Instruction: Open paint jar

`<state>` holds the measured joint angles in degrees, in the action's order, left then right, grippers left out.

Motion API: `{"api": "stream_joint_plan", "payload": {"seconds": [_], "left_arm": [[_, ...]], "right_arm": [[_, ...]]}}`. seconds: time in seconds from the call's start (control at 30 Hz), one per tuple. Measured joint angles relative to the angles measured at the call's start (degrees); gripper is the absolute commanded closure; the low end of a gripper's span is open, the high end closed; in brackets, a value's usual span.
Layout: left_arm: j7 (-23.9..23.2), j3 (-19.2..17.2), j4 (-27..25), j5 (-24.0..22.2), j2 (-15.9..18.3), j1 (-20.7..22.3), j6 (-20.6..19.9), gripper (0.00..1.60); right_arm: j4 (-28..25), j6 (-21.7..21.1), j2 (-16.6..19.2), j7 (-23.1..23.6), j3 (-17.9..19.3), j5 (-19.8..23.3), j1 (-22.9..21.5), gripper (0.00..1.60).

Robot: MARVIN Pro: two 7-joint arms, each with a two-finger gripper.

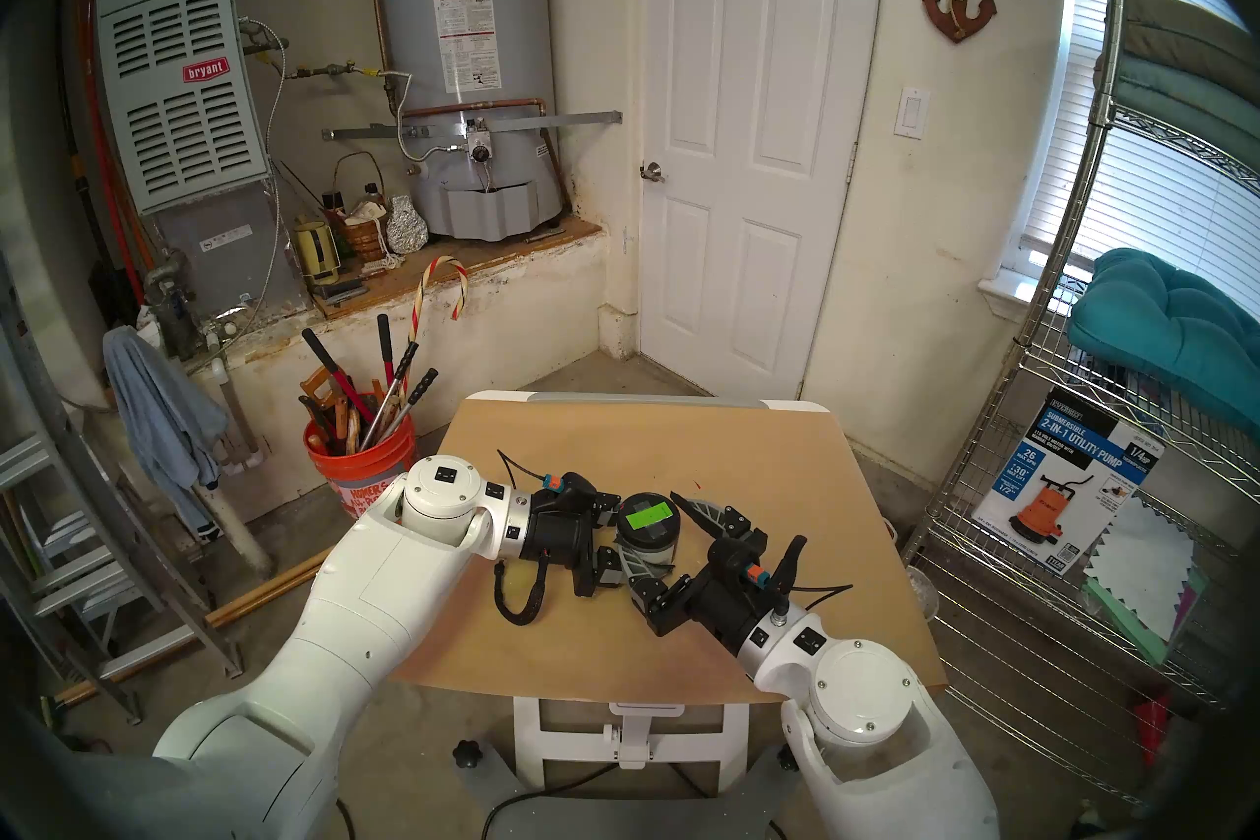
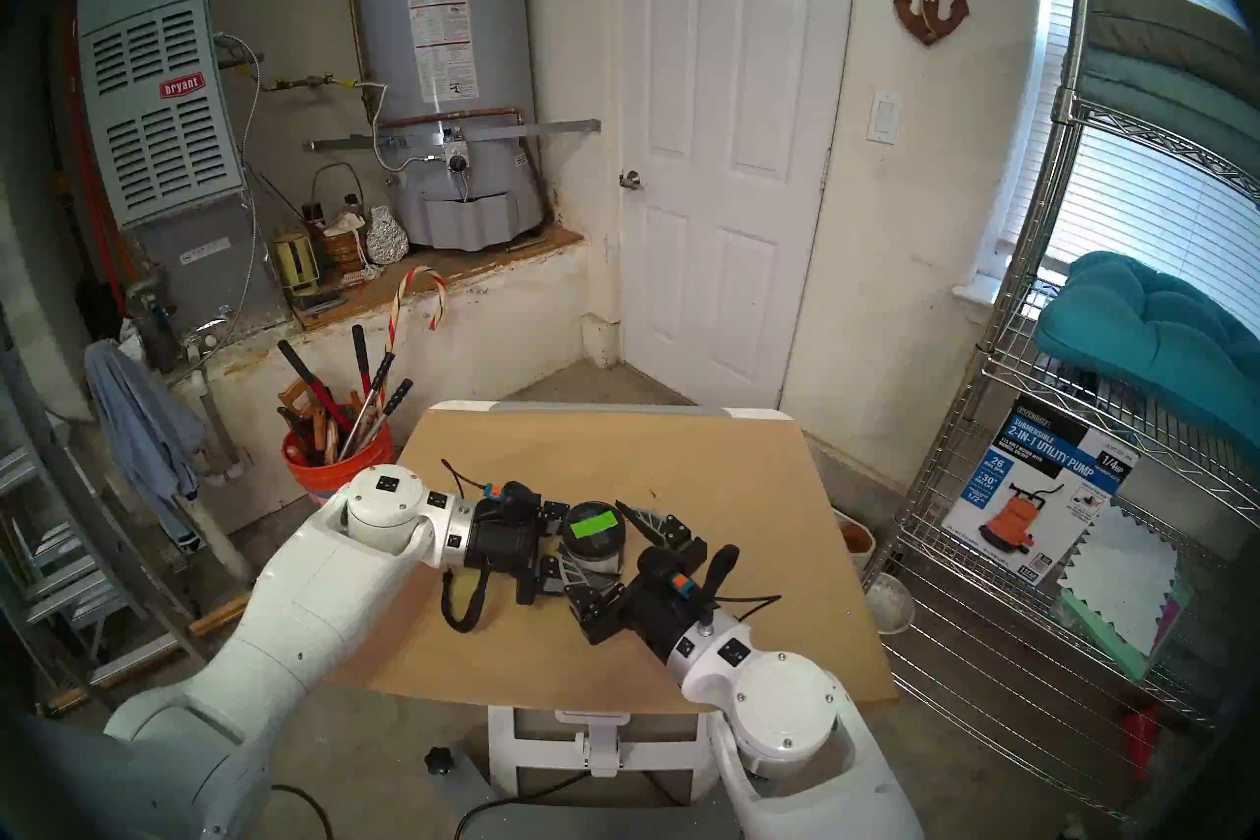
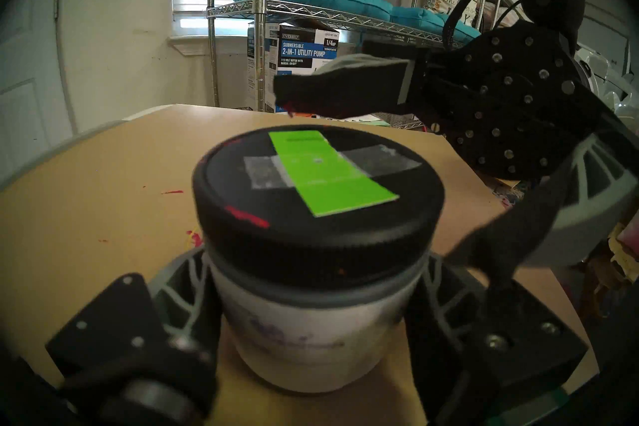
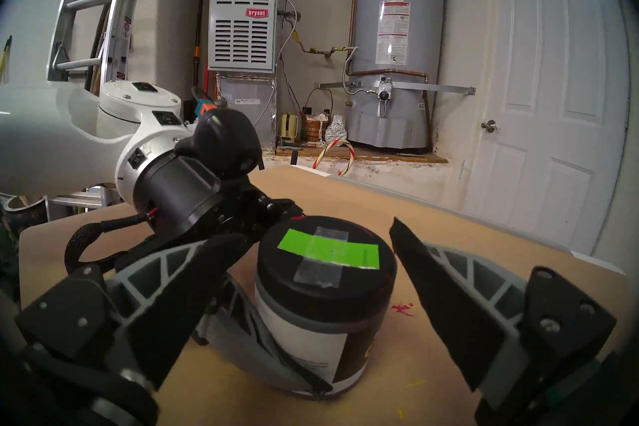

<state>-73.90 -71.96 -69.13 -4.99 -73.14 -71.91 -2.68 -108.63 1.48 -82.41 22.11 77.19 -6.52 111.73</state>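
The paint jar (image 1: 646,535) is stood upright near the middle of the table (image 1: 784,463), its body clamped by the left gripper (image 1: 624,545) – the right gripper (image 1: 671,542) is spread wide on either side of the black lid (image 4: 326,259), apart from it

Both white arms reach inward over the table. The left gripper (image 1: 631,545), pointing right and slightly down, is clamped on the body of the paint jar (image 1: 644,542). The right gripper (image 1: 671,545), angled forward and left, holds its fingers spread wide, flanking the jar's lid (image 4: 326,256) without touching.
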Motion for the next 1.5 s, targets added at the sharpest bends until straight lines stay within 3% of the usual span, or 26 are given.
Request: {"api": "stream_joint_plan", "payload": {"seconds": [0.53,0.6,0.7,0.77,0.83,0.93,1.03,1.07,1.1,1.3,1.4,1.47,1.5], "left_arm": [[-0.13,-0.16,0.06,0.2,-0.1,-0.01,0.16,1.6],[-0.14,-0.18,0.06,0.24,-0.1,-0.01,0.16,1.6],[-0.22,-0.27,0.06,0.28,-0.11,-0.03,0.16,1.6],[-0.22,-0.33,0.06,0.28,-0.11,-0.03,0.16,1.6],[-0.22,-0.41,0.06,0.28,-0.11,-0.03,0.16,1.6],[-0.22,-0.54,0.07,0.33,-0.11,-0.02,0.15,1.6],[-0.22,-0.62,0.07,0.38,-0.11,-0.02,0.15,1.6],[-0.22,-0.63,0.07,0.38,-0.12,-0.01,0.15,1.6],[-0.22,-0.65,0.07,0.39,-0.14,0.0,0.15,1.6],[-0.18,-0.64,0.0,0.44,-0.45,0.11,0.15,1.6],[-0.18,-0.65,0.0,0.49,-0.47,0.11,0.15,1.6],[-0.18,-0.65,-0.01,0.49,-0.54,0.11,0.16,1.6],[-0.18,-0.65,-0.02,0.5,-0.59,0.11,0.16,1.6]], "right_arm": [[2.01,0.16,-1.67,-1.8,-0.71,-0.41,-1.88,0.0],[2.03,-0.37,-1.73,-1.69,-0.7,-0.07,-2.04,0.45],[2.07,-1.63,-1.74,-1.13,-0.53,0.6,-2.52,0.6],[2.06,-2.2,-1.71,-0.68,-0.44,0.95,-2.82,0.61],[2.04,-2.57,-1.68,-0.34,-0.39,1.18,-3.04,0.84],[2.01,-3.16,-1.59,0.31,-0.27,1.55,-3.43,0.82],[1.98,-3.54,-1.48,0.91,-0.21,1.79,-3.76,0.93],[1.96,-3.58,-1.46,1.06,-0.21,1.82,-3.83,0.99],[1.91,-3.62,-1.41,1.35,-0.21,1.87,-3.95,1.18],[1.83,-3.4,-1.15,3.23,-0.76,2.05,-4.5,1.21],[2.07,-2.9,-0.76,3.94,-0.57,2.1,-4.74,1.09],[2.16,-2.55,-0.48,4.47,-0.35,2.19,-4.87,0.87],[2.19,-2.38,-0.34,4.77,-0.23,2.26,-4.92,0.0]]}}
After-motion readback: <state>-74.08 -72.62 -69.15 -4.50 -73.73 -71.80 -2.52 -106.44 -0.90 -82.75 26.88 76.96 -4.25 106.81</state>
